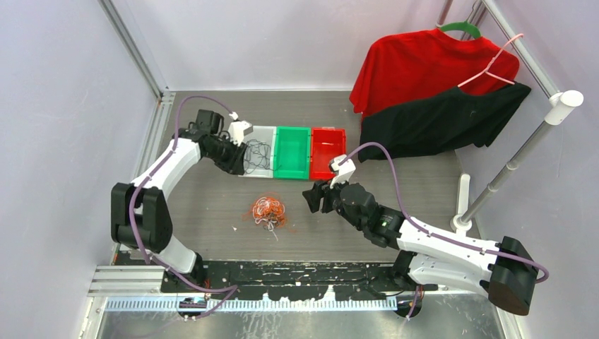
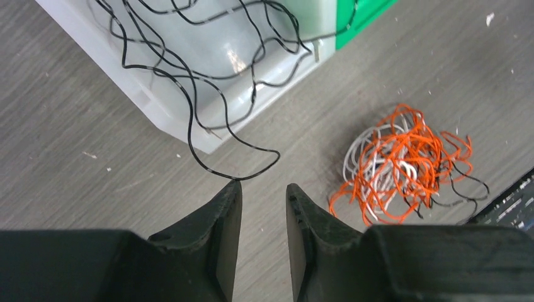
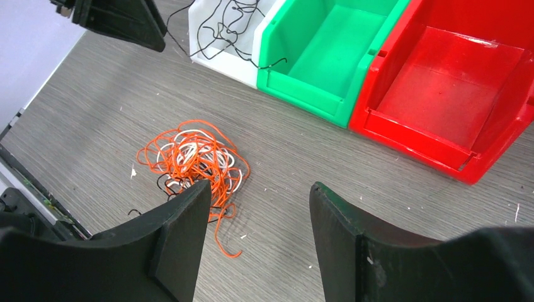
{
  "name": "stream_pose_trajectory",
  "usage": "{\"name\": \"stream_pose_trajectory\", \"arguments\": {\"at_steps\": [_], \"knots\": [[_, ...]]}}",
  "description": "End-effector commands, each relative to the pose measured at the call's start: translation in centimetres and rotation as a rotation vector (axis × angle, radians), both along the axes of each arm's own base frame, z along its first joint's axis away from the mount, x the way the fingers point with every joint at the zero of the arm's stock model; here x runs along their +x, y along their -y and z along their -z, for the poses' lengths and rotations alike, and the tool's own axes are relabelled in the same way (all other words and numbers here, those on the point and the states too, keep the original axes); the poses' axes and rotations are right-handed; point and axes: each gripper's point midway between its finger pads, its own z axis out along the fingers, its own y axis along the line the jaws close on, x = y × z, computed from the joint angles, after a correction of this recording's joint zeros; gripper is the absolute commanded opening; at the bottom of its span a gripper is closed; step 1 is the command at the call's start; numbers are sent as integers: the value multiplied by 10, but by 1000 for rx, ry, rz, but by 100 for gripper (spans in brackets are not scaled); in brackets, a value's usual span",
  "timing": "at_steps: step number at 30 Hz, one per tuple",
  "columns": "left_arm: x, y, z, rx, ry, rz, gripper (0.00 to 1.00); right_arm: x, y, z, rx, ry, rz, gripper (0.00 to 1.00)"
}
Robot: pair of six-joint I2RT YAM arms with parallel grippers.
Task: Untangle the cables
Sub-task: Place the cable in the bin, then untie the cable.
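Nearest, at the bottom of the overhead view, sits the black mounting plate [image 1: 297, 274] under both arms. Beyond it a clump of thin orange, white and black cables [image 1: 268, 210] lies on the grey wood-grain table [image 1: 212, 212], short of a far row of a white plastic bin [image 1: 263, 131], a green plastic bin [image 1: 292, 130] and a red plastic bin [image 1: 329, 131]. From the left wrist, the left gripper [image 2: 261, 189] hangs at the white bin's near corner, jaws narrow with nothing between them, and a loose black cable [image 2: 189, 123] spills over the bin wall to one fingertip. From the right wrist, the right gripper [image 3: 258, 189] hovers wide and empty just right of the clump. The black cable looks sorted apart from that loop. The next move likely calls for pinching one outlying strand of the clump and drawing it out slowly.
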Motion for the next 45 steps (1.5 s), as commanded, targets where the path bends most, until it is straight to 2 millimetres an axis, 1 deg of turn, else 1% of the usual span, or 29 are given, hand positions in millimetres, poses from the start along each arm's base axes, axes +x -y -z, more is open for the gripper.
{"name": "stream_pose_trajectory", "arguments": {"at_steps": [1,4,8,16,20,23,25,27,29,31,33,35,38,40,41,43,44,45], "knots": [[35,4,-9,-33,70,-99,33,6,-5,-20,48,48,7,64],[44,3,-5,-33,88,-116,29,7,-3,-21,46,56,14,64],[53,11,-4,-56,110,-106,25,9,-1,-22,39,67,22,64],[76,35,-11,-72,139,-87,23,10,-2,-16,26,58,22,64],[86,38,-3,-41,149,-85,22,10,-3,-13,24,54,22,64],[87,33,8,1,143,-80,20,10,-3,-13,19,54,22,64],[84,29,12,23,140,-71,20,9,-2,-14,17,56,18,65],[80,27,6,26,145,-65,22,9,-3,-16,11,59,13,67],[74,29,-10,6,157,-53,25,8,-5,-16,0,58,-4,69],[67,31,-26,-12,146,-46,30,8,-9,-13,-7,50,-18,71],[62,32,-42,-22,139,-46,35,3,-19,-10,-8,30,-75,72],[56,32,-59,-31,141,-41,44,0,-28,-4,-12,10,-115,73],[42,29,-79,-33,142,-32,62,-3,-41,2,-20,-10,-167,73],[29,26,-87,-26,129,-18,76,-6,-51,7,-37,-21,-217,73],[22,24,-93,-24,133,-9,85,-6,-58,8,-50,-20,-249,73],[8,20,-99,-17,126,11,98,-6,-68,13,-78,-28,-293,73],[0,18,-101,-15,118,23,100,-6,-74,14,-87,-27,-320,73],[-9,17,-103,-15,111,38,100,-5,-79,19,-107,-27,-342,73]]}}
